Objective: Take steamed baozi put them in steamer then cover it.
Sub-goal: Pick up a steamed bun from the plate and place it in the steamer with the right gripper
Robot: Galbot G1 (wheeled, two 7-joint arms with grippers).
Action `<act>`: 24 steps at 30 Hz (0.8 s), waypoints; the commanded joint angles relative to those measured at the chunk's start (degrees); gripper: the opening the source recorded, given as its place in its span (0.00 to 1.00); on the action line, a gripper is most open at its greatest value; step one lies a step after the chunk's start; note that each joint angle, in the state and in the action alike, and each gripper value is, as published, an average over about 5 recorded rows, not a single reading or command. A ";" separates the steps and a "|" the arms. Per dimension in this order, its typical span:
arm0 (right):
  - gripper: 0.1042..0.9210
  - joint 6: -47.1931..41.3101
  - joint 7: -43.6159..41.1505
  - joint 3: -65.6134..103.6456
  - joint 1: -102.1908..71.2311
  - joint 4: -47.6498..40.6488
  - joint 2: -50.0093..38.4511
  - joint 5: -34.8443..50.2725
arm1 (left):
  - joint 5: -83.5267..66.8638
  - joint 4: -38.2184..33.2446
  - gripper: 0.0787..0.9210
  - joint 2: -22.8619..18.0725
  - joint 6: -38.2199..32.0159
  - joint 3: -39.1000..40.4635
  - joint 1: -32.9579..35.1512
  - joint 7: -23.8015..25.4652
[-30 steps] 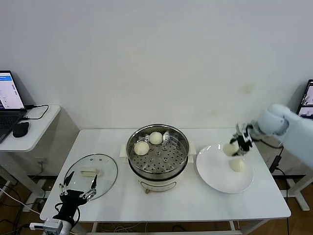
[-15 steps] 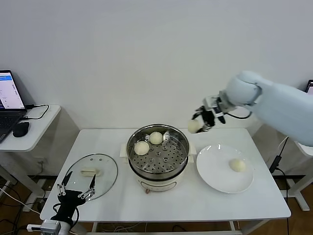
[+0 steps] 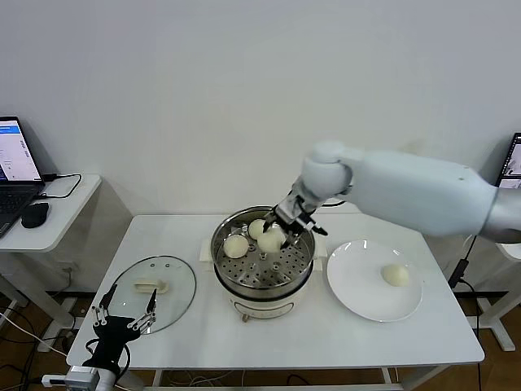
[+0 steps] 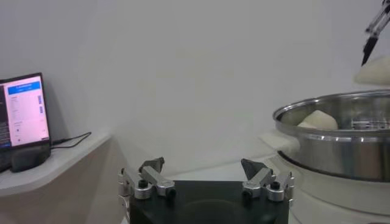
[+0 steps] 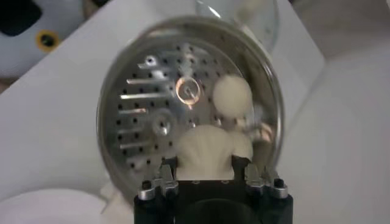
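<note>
The right claw (image 3: pixel 279 230) is closed on a baozi (image 3: pixel 270 241), pinching the off-white bun between its two fingers just above the perforated tray of the steamer (image 3: pixel 262 261), a little right of centre in the head view. In the right wrist view the held bun (image 5: pixel 207 152) fills the gap between the claw's fingers (image 5: pixel 164 176), with the hole-dotted tray right beneath it. The white right arm reaches in from the right edge of the head view, across the upper part of the frame.

Two more baozi already lie inside the steamer: one (image 3: pixel 236 246) at the left of the tray and one (image 3: pixel 257 229) toward its back rim, just beside the held bun. The steamer stands at the middle of the white worktop (image 3: pixel 269 342) on its white base, uncovered.

To the right of the steamer lies a flat white plate (image 3: pixel 362 293) with the fourth baozi (image 3: pixel 395 275) on its right half, well apart from the claw.

The cover (image 3: pixel 175 277) lies flat on the worktop at the lower left of the head view, its cream handle facing up. Just below it the left claw (image 3: pixel 126 314) hovers near the worktop's front edge, its fingers spread wide and holding nothing.

A side desk at the far left carries a laptop (image 3: pixel 15 167) and a mouse (image 3: pixel 34 214).
</note>
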 commanded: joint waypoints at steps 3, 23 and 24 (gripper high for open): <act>0.58 11.12 0.11 -3.77 -1.73 -1.42 7.00 -6.68 | -0.01 0.00 0.88 -0.23 -0.03 -0.01 0.14 -0.04; 0.72 17.31 1.45 -3.08 -4.31 -2.94 8.03 -13.61 | -0.17 1.05 0.88 -0.29 -0.18 0.17 -0.53 -0.06; 0.76 17.42 1.45 -2.99 -3.82 -2.82 7.82 -13.62 | -0.20 1.03 0.88 -0.26 -0.17 0.15 -0.54 -0.06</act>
